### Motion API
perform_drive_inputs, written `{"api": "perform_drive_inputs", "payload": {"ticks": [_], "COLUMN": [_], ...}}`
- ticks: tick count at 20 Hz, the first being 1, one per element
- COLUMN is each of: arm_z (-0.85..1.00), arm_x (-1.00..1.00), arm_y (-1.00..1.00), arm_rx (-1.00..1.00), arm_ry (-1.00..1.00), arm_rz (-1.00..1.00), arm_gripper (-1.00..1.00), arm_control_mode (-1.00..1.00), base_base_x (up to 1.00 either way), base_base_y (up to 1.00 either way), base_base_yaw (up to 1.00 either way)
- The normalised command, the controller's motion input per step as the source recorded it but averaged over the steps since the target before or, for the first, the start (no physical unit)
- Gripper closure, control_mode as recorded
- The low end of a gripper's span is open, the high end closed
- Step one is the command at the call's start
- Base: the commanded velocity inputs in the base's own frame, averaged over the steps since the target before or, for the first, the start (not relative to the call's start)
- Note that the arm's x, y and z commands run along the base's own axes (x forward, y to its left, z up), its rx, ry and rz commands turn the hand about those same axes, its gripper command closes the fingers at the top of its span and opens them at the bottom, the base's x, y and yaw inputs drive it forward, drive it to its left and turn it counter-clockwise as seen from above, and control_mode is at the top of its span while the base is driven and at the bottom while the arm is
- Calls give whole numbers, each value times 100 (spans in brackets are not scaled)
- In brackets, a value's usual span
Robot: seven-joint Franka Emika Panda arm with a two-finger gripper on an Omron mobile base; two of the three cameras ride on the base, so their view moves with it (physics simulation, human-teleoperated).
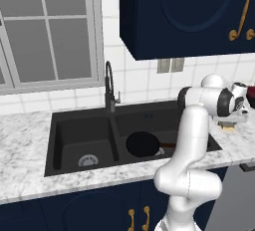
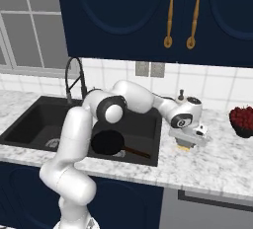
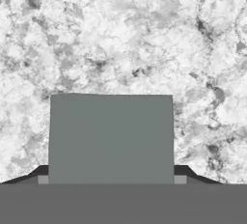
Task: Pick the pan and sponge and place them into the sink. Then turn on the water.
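Straddling the sponge [image 3: 111,138] with jaws wide, the end effector [image 2: 190,143] should close squarely, then lift toward the sink [image 2: 29,119] at 9 o'clock.

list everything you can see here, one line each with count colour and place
sink: one, matte black, two basins, set in the counter
pan: one, black with dark-brown handle, in the right basin
sponge: one, grey-green top over yellow, on the counter right of the sink, under the pincer
faucet: one, dark metal gooseneck, behind the sink divider
counter: one, white-grey marble, around the sink
bowl of red fruit: one, dark bowl, far right of the counter
wall cabinets: navy with gold handles, above the counter
window: one, grey frame, left of the faucet
wall outlets: two, grey, on the white tiles
arm: one, white, reaching right across the sink
pincer: one, straddling the sponge
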Motion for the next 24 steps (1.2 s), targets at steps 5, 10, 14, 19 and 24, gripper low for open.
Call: {"api": "perform_drive_inputs", "payload": {"ticks": [5, 10, 14, 19, 24], "arm_z": [-7, 66, 96, 100, 44], "arm_x": [-53, -55, -16, -18, -3], "arm_y": [74, 100, 100, 100, 100], "arm_rx": [-4, -3, -15, -29, -15], "arm_ry": [-39, -57, -1, 28, 16], "arm_rz": [-24, -1, 29, 46, 44], "arm_gripper": [100, 100, 100, 100, 100], "arm_control_mode": [-100, -100, -100, -100, -100], "base_base_x": [0, 0, 0, 0, 0], "base_base_y": [0, 0, 0, 0, 0], "base_base_yaw": [0, 0, 0, 0, 0]}}
